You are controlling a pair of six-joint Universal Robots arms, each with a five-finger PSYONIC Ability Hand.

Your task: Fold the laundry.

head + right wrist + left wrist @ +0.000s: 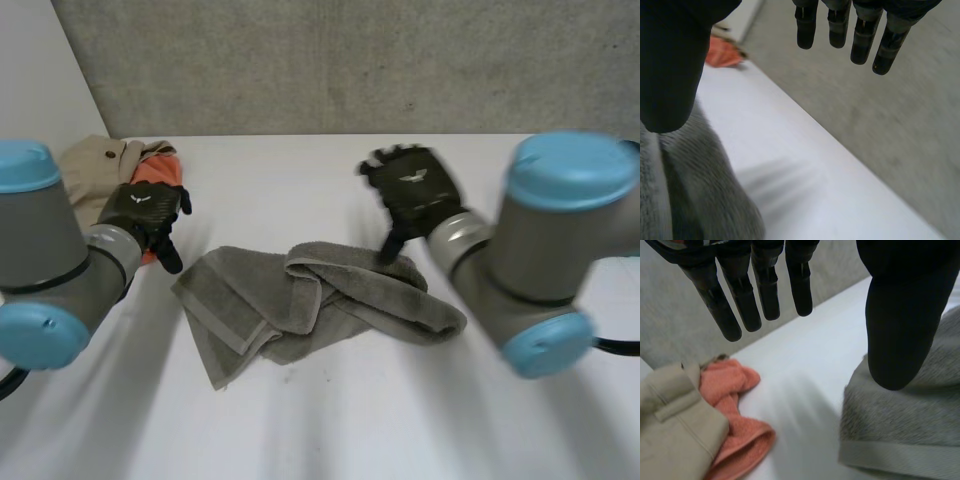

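- Starting at the left hand [145, 212]: hangs open above the left part of the white table [350, 420], fingers [740, 295] straight and side by side, thumb held well apart from them, gripping nothing.
- Just past those fingertips in the left wrist view: an orange cloth [735, 405], bunched up and touching a beige garment [670, 425] that lies partly over it.
- Same little pile in the head view, at the far-left of the table, right behind the left hand.
- Under the left thumb: the hemmed edge of the grey towel [310, 300], near the thumb tip but apart from it as far as the wrist view goes.
- Over to the right hand [412, 190]: also open, fingers [860, 35] straight with small gaps, thumb off to one side, clamped on nothing.
- Sits over the towel's far-right end, thumb pointing down at the rolled fold there; can't tell whether it actually touches.
- As for the towel itself: crumpled in the middle of the table between the two hands, doubled over itself, with one hemmed corner poking out toward the near side.
- Behind the table's far edge: a grey wall [350, 60].
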